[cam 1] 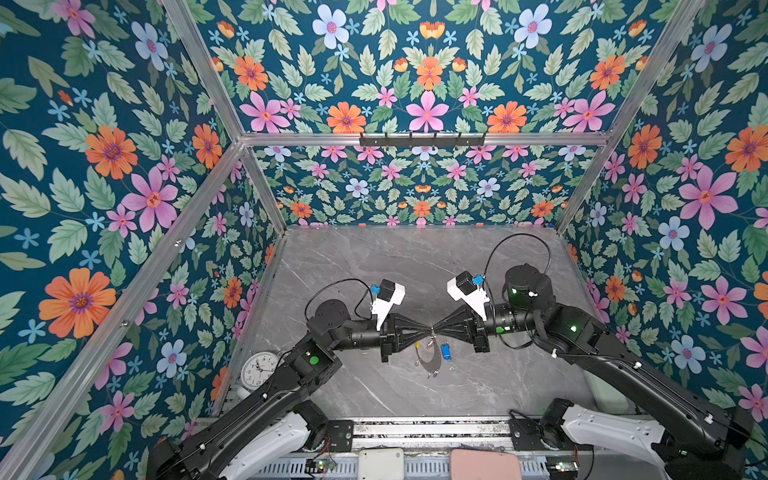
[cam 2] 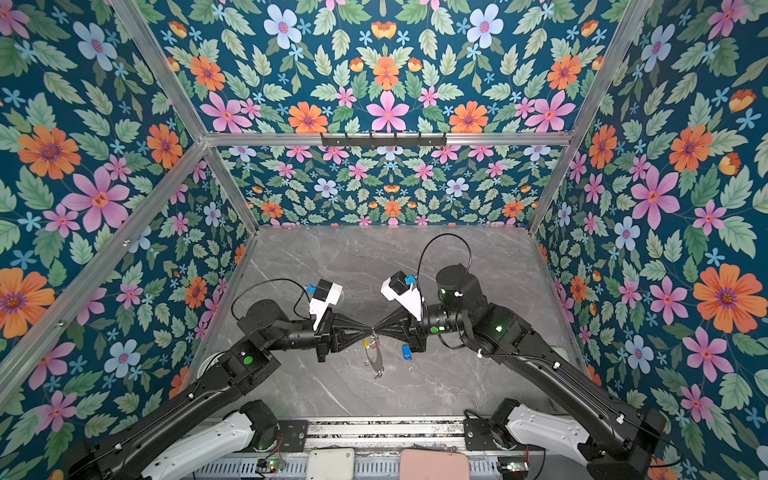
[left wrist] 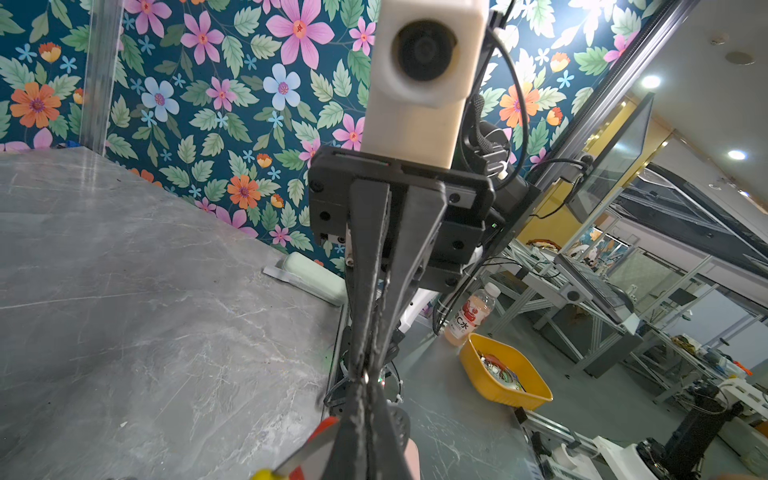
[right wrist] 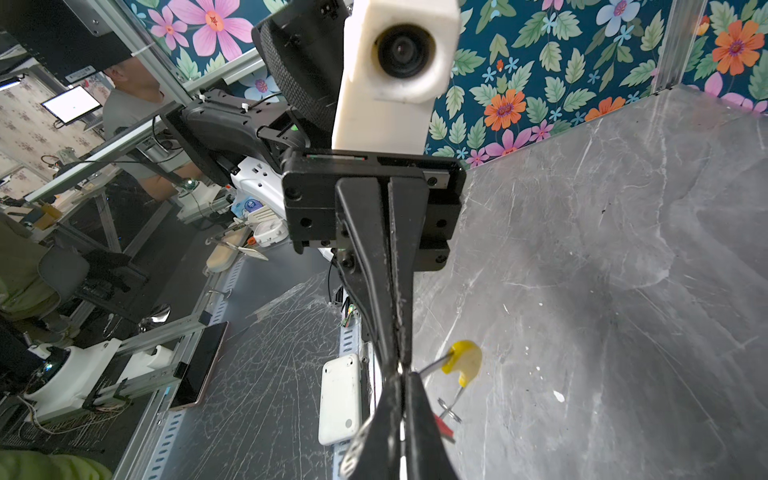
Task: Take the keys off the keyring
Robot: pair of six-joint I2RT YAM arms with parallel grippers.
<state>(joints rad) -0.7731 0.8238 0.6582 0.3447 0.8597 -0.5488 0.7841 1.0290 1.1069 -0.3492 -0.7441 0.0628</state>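
Top view: keyring dangles under left gripper tips.

thin grey keyring, yellow-sleeved, upright mid-table with red-tagged key on it; blue-tagged key loose just beside

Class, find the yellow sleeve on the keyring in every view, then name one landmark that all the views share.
Top view: middle of the table, just below where the arms meet, yellow sleeve.
Top view: same spot.
Left wrist: cut off at the frame edge, beside the left end effector.
Right wrist: over the table, beside the right end effector.
Landmark: the two end effectors meeting tip to tip, in all four.
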